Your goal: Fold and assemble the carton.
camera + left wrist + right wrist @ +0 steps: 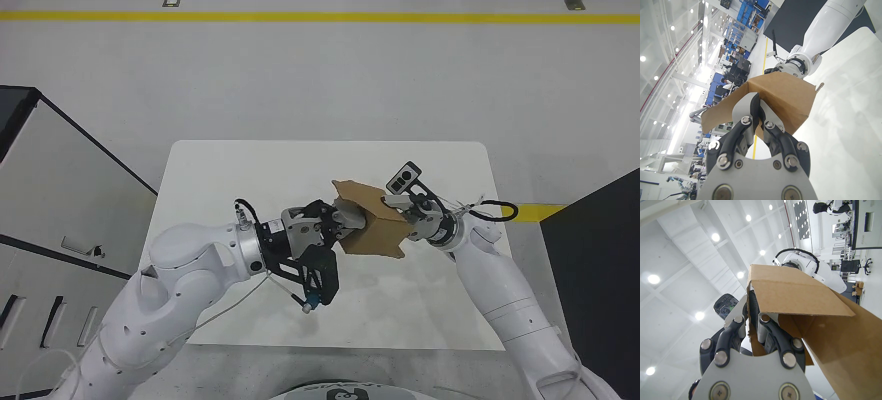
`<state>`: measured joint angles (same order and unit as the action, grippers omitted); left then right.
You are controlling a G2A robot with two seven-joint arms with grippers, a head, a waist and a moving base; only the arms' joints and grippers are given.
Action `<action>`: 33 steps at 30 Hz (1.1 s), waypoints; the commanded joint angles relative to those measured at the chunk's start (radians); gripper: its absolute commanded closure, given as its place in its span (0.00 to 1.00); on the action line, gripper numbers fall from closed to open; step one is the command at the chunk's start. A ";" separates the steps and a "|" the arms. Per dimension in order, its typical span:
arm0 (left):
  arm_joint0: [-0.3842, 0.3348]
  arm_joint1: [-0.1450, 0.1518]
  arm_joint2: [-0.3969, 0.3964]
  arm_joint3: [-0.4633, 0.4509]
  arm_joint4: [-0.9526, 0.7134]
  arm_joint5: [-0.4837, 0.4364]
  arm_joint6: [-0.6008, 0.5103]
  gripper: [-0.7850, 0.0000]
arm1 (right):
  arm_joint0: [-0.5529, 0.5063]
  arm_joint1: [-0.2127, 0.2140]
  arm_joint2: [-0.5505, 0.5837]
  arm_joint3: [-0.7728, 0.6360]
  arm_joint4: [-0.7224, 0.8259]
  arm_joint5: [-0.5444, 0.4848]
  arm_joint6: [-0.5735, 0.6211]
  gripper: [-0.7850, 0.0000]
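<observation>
- From the top, we see the brown carton (372,222) over the middle of the white desk (240,180). It sits between the left pincer (338,225) and the right pincer (408,212), and only the right one grips a side.
- In the left wrist view, the left pincer (758,100) is squeezed almost closed. Its tips are in the open end of the carton (787,94).
- In the right wrist view, the right pincer (751,308) is squeezed tight too. It grips a carton (795,294) wall, and one flap hangs over it.
</observation>
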<state>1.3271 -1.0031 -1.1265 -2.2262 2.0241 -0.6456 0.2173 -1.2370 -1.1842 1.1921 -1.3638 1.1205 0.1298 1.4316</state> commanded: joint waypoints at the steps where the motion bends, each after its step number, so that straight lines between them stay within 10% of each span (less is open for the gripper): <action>1: -0.001 0.000 -0.006 -0.001 -0.001 0.005 -0.003 1.00 | 0.000 0.000 0.000 0.000 0.000 0.000 0.000 1.00; 15: 0.013 0.002 -0.008 -0.018 0.000 0.011 -0.017 1.00 | 0.000 0.000 0.000 0.000 0.000 0.000 0.000 1.00; 33: 0.098 0.025 -0.198 -0.080 0.002 0.020 -0.037 1.00 | -0.065 0.011 0.077 -0.086 -0.029 -0.105 -0.064 1.00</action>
<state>1.4209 -0.9795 -1.3064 -2.2997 2.0274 -0.6282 0.1818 -1.2984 -1.1748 1.2618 -1.4455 1.1012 0.0350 1.3738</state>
